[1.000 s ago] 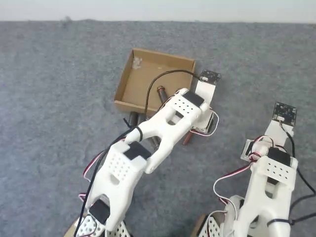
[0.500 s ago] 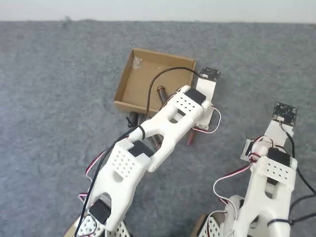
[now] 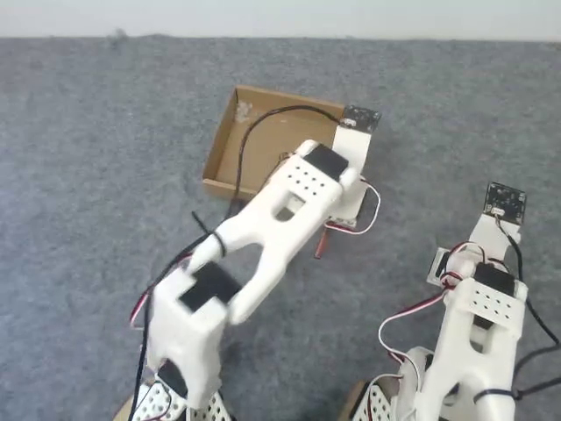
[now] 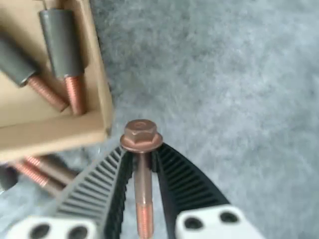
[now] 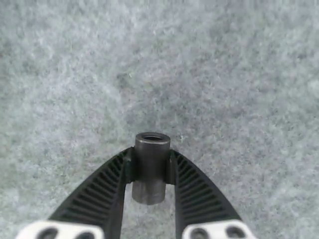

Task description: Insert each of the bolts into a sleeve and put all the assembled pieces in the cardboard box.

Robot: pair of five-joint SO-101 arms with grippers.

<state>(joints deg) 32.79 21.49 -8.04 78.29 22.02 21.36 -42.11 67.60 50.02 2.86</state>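
Observation:
My left gripper (image 4: 142, 152) is shut on a copper bolt (image 4: 141, 135), gripping its shank with the hex head standing beyond the fingertips. It hangs over the carpet just outside a corner of the cardboard box (image 4: 55, 130). Inside the box lie two dark sleeves (image 4: 60, 42) with copper threads sticking out. In the high view the left arm (image 3: 289, 206) stretches over the box's (image 3: 230, 132) near side, and the bolt's tip (image 3: 322, 245) shows below it. My right gripper (image 5: 151, 155) is shut on a dark sleeve (image 5: 151, 164), its open bore facing up toward the wrist camera, above bare carpet.
More copper threaded pieces (image 4: 37, 169) lie on the carpet outside the box wall. The right arm (image 3: 478, 307) stands at the near right, well away from the box. Grey carpet stretches open to the left and far right.
The left arm has risen and swung slightly left with the bolt, toward the box's near right corner, and now covers the pieces in front of the box. The right arm has not moved.

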